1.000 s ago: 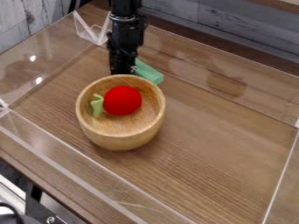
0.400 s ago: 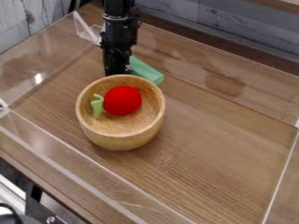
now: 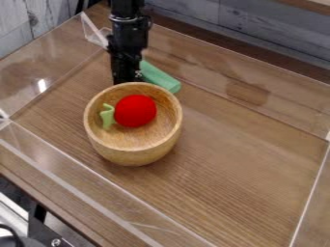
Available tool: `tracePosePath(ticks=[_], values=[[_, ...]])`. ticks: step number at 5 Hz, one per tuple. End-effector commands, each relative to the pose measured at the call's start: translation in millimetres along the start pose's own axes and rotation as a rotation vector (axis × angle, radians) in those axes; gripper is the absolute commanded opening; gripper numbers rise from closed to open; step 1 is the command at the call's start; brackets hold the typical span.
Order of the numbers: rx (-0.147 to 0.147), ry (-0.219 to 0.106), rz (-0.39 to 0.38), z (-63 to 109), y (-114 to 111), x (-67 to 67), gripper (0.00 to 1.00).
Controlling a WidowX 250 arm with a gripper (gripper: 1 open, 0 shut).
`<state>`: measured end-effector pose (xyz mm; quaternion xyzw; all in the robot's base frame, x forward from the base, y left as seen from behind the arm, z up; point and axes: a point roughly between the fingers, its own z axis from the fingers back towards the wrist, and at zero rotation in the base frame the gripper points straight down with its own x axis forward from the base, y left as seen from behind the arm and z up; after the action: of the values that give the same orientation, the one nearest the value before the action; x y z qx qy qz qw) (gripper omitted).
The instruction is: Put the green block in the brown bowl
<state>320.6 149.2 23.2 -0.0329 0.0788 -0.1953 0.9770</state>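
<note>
Gripper [image 3: 125, 75] noted with claw together, shifted slightly left since the earlier frame; green block [image 3: 158, 78] remains outside, beyond the brown bowl [image 3: 133, 152].

green block's end behind hand [image 3: 130, 69]

Single Camera View: Position and Coverage

The view is taken from above the wooden plank-patterned counter [image 3: 233, 145], angled downward and facing across it. The round light-brown wooden bowl [image 3: 172, 145] sits near the lens, left of centre; its interior is visible from overhead. The black robot arm [image 3: 125, 34] appears farther off, at the upper edge. The frame covers most of the counter, including its left edge, shown diagonally at lower left. One view is supplied; no overlap applies.
</note>
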Motion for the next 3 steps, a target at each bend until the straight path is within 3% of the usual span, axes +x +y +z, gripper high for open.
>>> tracePosePath(ticks=[1,3], values=[[0.046,-0.053,0.02,21.7,8.1,-1.8,0.0],[0.045,-0.065,0.034,20.6,10.9,-4.6,0.0]])
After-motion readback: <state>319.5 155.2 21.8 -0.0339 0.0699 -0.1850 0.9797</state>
